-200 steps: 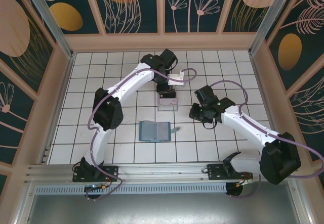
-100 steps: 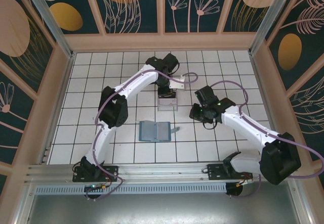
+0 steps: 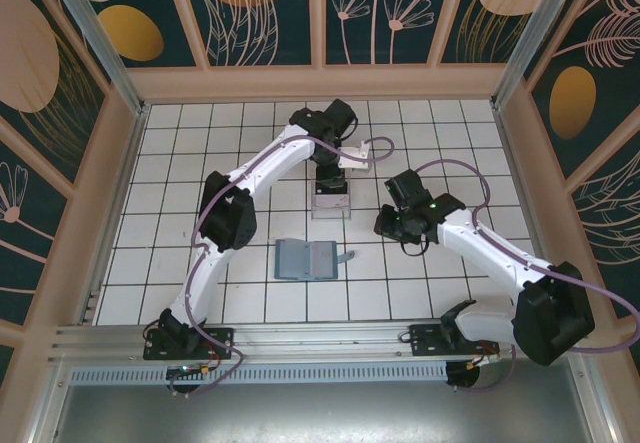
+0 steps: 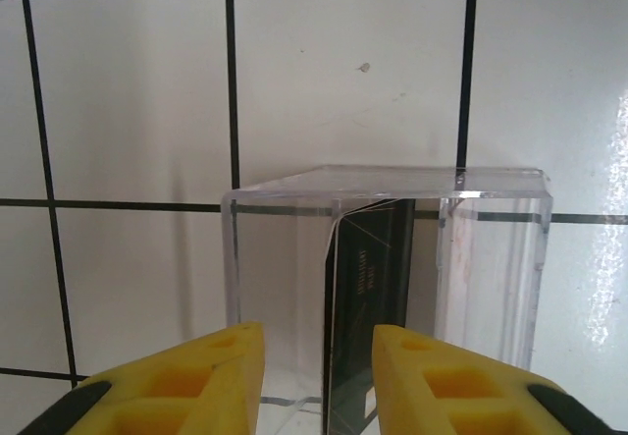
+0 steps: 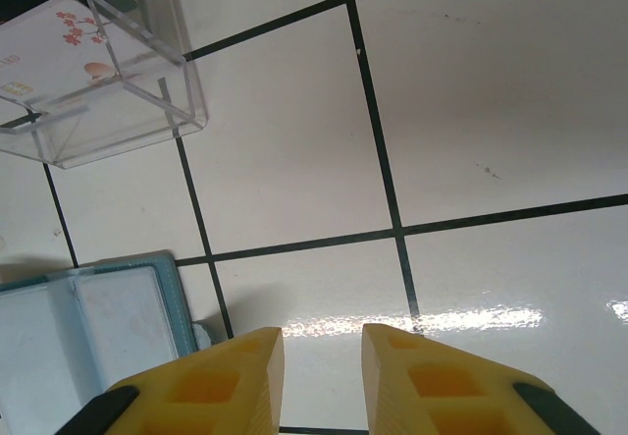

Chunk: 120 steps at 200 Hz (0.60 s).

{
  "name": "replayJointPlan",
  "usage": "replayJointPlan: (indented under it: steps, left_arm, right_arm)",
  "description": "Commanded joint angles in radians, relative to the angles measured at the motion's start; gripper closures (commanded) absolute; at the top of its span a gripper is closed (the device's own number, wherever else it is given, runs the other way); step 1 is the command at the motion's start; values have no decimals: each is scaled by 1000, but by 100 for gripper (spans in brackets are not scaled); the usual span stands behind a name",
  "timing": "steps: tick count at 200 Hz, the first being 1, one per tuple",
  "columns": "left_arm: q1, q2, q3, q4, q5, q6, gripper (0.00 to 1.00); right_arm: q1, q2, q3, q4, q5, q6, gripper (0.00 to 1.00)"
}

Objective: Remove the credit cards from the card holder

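Noted left gripper (image 4: 317, 356) fingers parted over clear tray (image 4: 491, 258), dark card (image 4: 378, 258) on edge inside. Noted right gripper (image 5: 322, 349) parted, empty, near card holder (image 3: 306, 260) lying open on tiles (image 3: 250, 298).

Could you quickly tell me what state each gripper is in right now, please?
Left gripper: open above the clear tray, gripping nothing.
Right gripper: open and empty, over the tiled table.
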<state>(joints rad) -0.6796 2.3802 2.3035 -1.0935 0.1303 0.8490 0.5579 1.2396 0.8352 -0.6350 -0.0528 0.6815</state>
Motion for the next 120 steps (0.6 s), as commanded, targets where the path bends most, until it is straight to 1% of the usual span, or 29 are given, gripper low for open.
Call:
replayJointPlan:
  steps: [1,23,46,59,86,106,120]
  left_arm:
    - [7,-35,19,24,-21,9,64]
    - [7,-77,-16,69,-19,-25,65]
    - [7,-138,-94,156,-16,-101,65]
    - [7,-175,-150,217,-30,-166,65]
    - [6,-256,-302,403,-69,-330,65]
    - [6,-297,-379,474,-125,-454,65]
    - [8,-320,-413,501,-177,-544,63]
  right_arm:
    - [-5,-17,23,-25,7,-13,72]
    - [-5,-12,21,-12,-16,-13,72]
    - [-6,-4,13,23,-61,-14,71]
    - [-5,8,12,37,-79,-16,71]
    - [10,41,16,62,-99,-16,70]
    - [24,68,16,82,-111,-16,70]
    - [36,84,19,91,-114,-16,70]
